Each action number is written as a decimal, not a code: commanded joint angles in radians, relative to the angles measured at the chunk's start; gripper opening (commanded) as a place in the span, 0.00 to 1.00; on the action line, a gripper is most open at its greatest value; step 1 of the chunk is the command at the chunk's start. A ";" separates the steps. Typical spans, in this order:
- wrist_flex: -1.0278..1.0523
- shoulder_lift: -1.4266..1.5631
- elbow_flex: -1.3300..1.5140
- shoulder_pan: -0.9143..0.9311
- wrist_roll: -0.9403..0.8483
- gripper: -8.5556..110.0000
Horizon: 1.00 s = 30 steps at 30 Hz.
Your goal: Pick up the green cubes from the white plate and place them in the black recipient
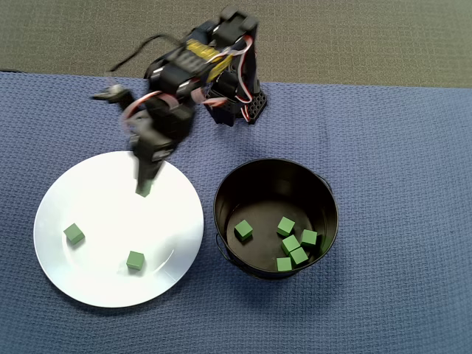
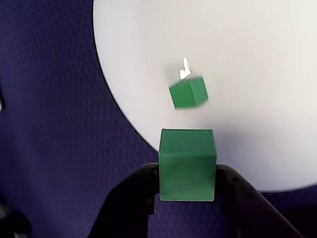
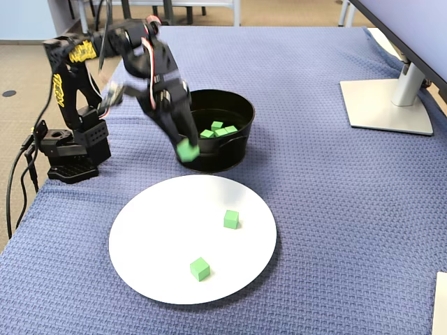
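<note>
Fingers [image 2: 187, 191] clamped on one green cube [image 2: 187, 166], lifted above the white plate [image 1: 103, 221]; a slack pinch could drop it short of the black recipient [image 1: 324, 195].

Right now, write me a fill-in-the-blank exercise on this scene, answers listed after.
1. The gripper is shut on one green ____.
2. ____ loose cubes lie on the white plate.
3. The black pot holds ____ cubes.
4. The cloth under everything is ____.

Answers: cube; two; six; blue
</note>
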 commanded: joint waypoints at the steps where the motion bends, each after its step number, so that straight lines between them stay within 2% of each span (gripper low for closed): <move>1: -0.008 0.290 0.179 -0.193 -0.021 0.07; 7: -0.118 0.411 0.374 -0.518 0.005 0.07; 12: -0.229 0.347 0.454 -0.644 0.044 0.07; 13: -0.232 0.330 0.454 -0.657 0.028 0.19; 14: -0.222 0.316 0.449 -0.680 -0.017 0.41; 15: -0.201 0.307 0.437 -0.692 -0.044 0.50; 16: -0.184 0.307 0.426 -0.696 -0.057 0.53; 22: -0.170 0.242 0.295 -0.511 -0.063 0.54; 26: -0.172 0.130 0.210 -0.334 -0.115 0.49; 28: -0.166 0.048 0.164 -0.241 -0.141 0.43; 30: -0.175 -0.057 0.120 -0.172 -0.206 0.43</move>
